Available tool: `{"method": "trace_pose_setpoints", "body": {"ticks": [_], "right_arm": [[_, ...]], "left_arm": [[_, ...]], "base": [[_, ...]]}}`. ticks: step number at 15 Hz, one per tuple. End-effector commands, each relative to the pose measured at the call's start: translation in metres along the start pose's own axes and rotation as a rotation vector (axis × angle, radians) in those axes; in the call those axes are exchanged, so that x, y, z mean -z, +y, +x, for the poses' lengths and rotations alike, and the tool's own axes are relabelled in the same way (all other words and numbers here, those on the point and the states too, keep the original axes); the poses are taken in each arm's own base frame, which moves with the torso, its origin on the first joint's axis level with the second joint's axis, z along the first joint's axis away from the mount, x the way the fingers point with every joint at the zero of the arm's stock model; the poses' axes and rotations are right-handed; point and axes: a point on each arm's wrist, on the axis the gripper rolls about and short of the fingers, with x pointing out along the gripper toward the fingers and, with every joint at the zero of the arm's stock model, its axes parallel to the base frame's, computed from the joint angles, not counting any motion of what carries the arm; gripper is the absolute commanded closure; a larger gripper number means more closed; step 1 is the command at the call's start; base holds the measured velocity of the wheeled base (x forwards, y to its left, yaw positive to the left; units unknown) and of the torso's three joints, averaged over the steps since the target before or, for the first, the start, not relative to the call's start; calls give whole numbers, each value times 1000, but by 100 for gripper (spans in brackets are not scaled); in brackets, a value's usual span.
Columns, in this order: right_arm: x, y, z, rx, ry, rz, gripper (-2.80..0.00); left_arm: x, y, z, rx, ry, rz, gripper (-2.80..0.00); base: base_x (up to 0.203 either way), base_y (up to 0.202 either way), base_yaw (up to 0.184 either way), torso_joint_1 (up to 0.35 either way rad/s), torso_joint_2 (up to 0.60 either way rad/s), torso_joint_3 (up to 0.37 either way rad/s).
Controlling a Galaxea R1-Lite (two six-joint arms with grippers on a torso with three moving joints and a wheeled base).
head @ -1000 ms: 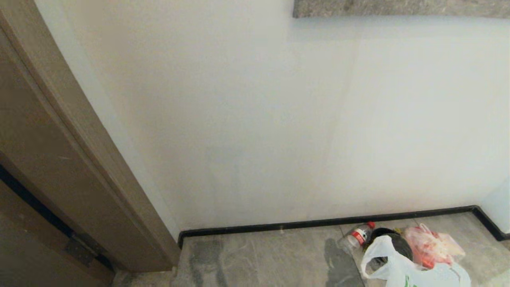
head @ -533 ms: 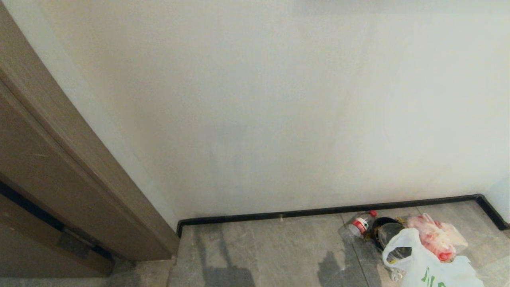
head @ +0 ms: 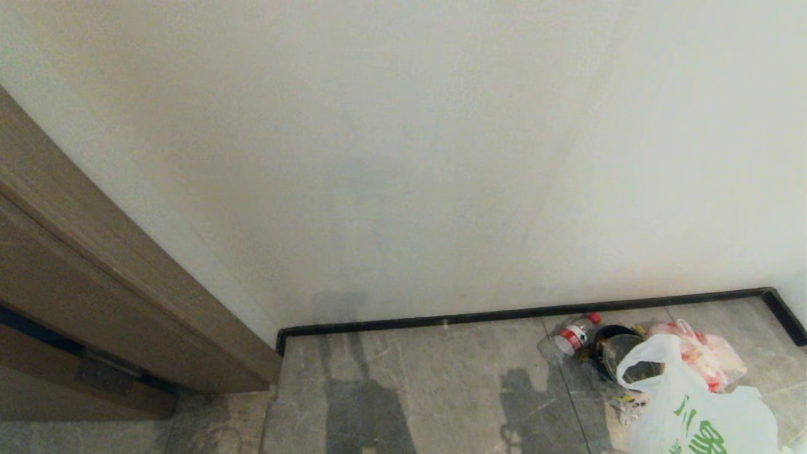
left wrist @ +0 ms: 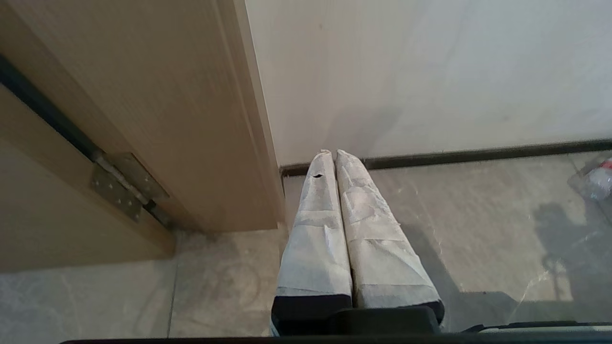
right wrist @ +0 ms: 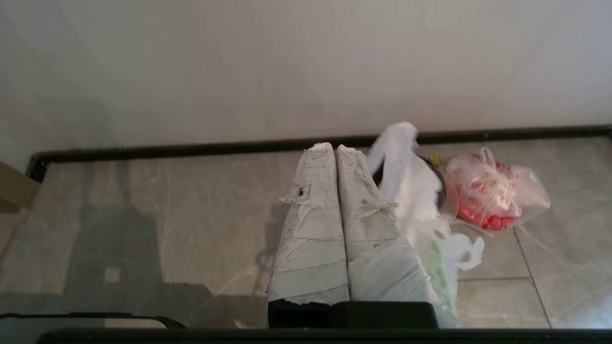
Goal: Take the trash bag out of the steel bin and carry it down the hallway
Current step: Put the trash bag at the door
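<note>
The camera has tipped down and the trash bag has shifted right – trash bag (head: 700, 410) lies far right on the floor, handle loop toward the wall; left pincer (left wrist: 333, 154) and right pincer (right wrist: 334, 148) pressed together.

The trash bag (head: 700, 410) is cut off by the head view's lower edge, its green print only partly readable. It covers part of the steel bin (head: 615, 353), leaving the left side and some of the inside showing. In the left wrist view, a plastic bottle (left wrist: 597, 179) is cropped at the side edge.
</note>
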Motion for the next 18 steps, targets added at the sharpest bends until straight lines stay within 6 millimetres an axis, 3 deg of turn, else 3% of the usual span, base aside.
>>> {"method": "trace_pose_setpoints", "body": {"ticks": [1,8,18], "right_arm": [[1,0,-3,0,-40,-2,0],[1,0,-3,-12,-43,-102,0],[2,0,-3,-11,-25,-61,0]], "left_arm": [[0,0,0,0,1,0,0],[0,0,0,0,0,6,0],[0,0,0,0,0,6,0]], "base": [[0,0,0,-2,2,-198],[0,0,0,2,4,-122],[0,0,0,0,0,0]]}}
